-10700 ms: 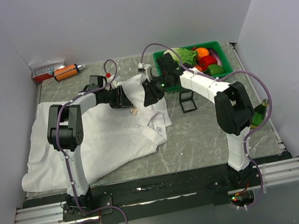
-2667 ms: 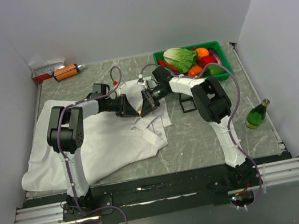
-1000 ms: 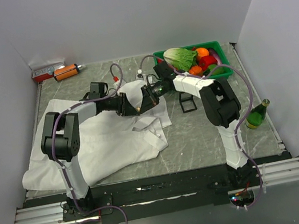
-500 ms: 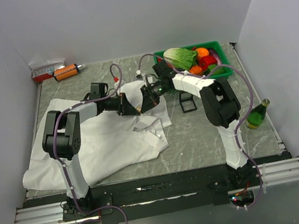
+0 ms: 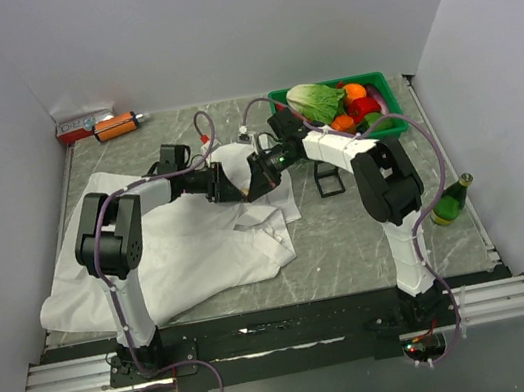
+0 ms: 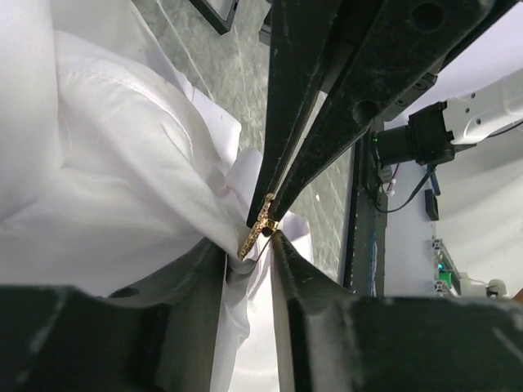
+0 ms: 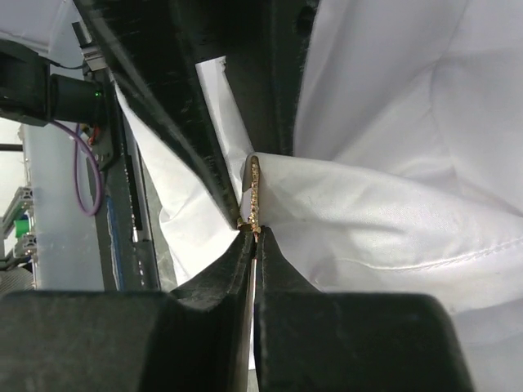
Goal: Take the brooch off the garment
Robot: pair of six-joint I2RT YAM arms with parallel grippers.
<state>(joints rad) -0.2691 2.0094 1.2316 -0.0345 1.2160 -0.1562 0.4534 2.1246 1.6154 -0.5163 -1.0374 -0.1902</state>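
A white shirt (image 5: 180, 251) lies spread on the marble table. My two grippers meet tip to tip over its collar area, left gripper (image 5: 229, 181) and right gripper (image 5: 256, 175). The brooch (image 6: 260, 231) is a thin gold pin seen edge-on, sticking out of a pulled-up fold of the shirt (image 6: 106, 163). My left gripper (image 6: 249, 257) is slightly open around that fold just beside the brooch. My right gripper (image 7: 253, 237) is shut on the lower end of the brooch (image 7: 254, 196). In the top view the brooch is hidden between the fingers.
A green basket (image 5: 379, 84) of vegetables stands at the back right. A small black stand (image 5: 328, 179) is right of the shirt. A green bottle (image 5: 451, 201) stands near the right edge. An orange object (image 5: 116, 126) and a box (image 5: 83, 122) lie at the back left.
The grippers closed in from either side of the brooch, which lay open on the shirt. Over the last second they have hardly moved.
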